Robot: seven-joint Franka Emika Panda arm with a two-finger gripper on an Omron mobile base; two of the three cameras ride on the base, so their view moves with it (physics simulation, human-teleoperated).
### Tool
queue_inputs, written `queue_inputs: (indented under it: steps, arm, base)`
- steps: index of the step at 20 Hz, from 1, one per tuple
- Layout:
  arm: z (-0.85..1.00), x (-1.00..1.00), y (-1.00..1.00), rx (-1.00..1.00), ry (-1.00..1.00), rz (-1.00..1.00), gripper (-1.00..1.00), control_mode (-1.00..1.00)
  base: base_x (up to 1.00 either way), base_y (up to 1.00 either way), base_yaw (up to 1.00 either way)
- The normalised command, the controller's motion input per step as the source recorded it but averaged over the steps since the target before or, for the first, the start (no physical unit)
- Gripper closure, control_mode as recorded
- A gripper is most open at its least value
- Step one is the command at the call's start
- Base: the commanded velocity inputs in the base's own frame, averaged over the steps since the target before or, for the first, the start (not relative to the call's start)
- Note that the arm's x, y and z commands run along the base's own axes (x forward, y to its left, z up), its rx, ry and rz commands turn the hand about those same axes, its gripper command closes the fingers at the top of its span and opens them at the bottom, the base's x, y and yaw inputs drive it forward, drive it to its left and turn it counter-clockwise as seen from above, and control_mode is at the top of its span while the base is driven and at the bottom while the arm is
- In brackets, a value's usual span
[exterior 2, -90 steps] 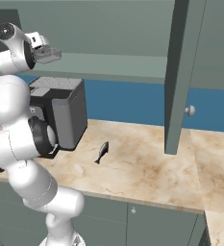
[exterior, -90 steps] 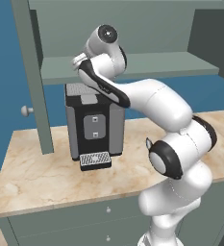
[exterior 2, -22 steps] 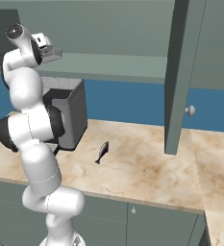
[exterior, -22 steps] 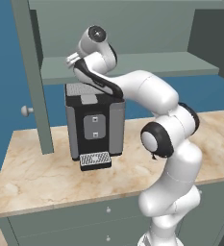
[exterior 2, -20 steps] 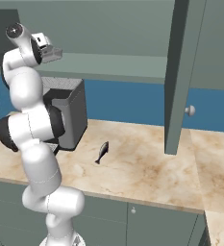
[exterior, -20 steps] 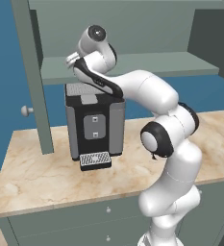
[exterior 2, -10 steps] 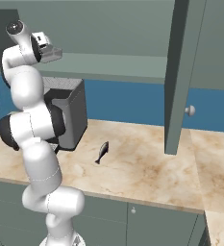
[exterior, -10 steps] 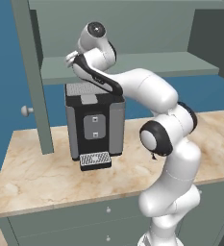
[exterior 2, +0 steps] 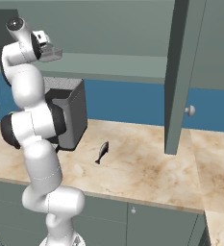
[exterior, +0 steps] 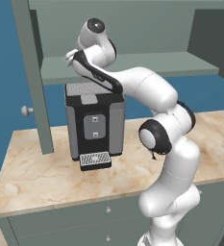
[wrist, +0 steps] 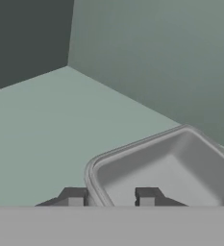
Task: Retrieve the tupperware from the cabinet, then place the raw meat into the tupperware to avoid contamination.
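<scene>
Inside the open cabinet (exterior: 132,29), up on its inner shelf (exterior: 147,67), sits the tupperware (wrist: 180,168) — grey, translucent, shallow, rounded at the corners, seen close in the hand view with the shelf floor and the cabinet's back wall behind it. Gripper (wrist: 111,197) drawn in narrow on the container's near wall, one fingertip (wrist: 74,196) outside the rim and the other inside the tray, the rim running between them; pinched on the tupperware, by the look of it. In the right base view, hand raised to shelf height with the grey tray (exterior 2: 50,53) jutting from it at the shelf's front edge. Arm (exterior: 147,91) arched up from the base and over the coffee machine (exterior: 94,120), which stands on the marble counter (exterior: 46,173) with its grated drip tray (exterior: 95,160) at the front. Raw meat (exterior 2: 102,152) — a small dark fish with a paler belly — lying flat on the counter just beside the coffee machine, well below the shelf and apart from the gripper. Cabinet doors swung open at both sides, a round pale knob (exterior 2: 190,110) on the right-hand door. Grey-green drawer fronts (exterior 2: 147,218) under the counter.
</scene>
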Motion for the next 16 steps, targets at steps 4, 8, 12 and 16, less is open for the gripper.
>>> queue_inputs:
  steps: [4, 8, 12, 16]
  arm:
    - [-0.01, -0.06, 0.00, 0.00, 0.00, 0.00, 1.00, -1.00]
    - [-0.11, -0.11, 0.00, 0.00, 0.00, 0.00, 1.00, -1.00]
    - [-0.06, -0.16, 0.00, 0.00, 0.00, 0.00, 1.00, -1.00]
    - [0.00, -0.22, 0.00, 0.00, 0.00, 0.00, 1.00, -1.00]
  base:
    - [0.00, 0.00, 0.00]
    - [0.00, 0.00, 0.00]
    - [0.00, 0.00, 0.00]
    - [0.00, 0.00, 0.00]
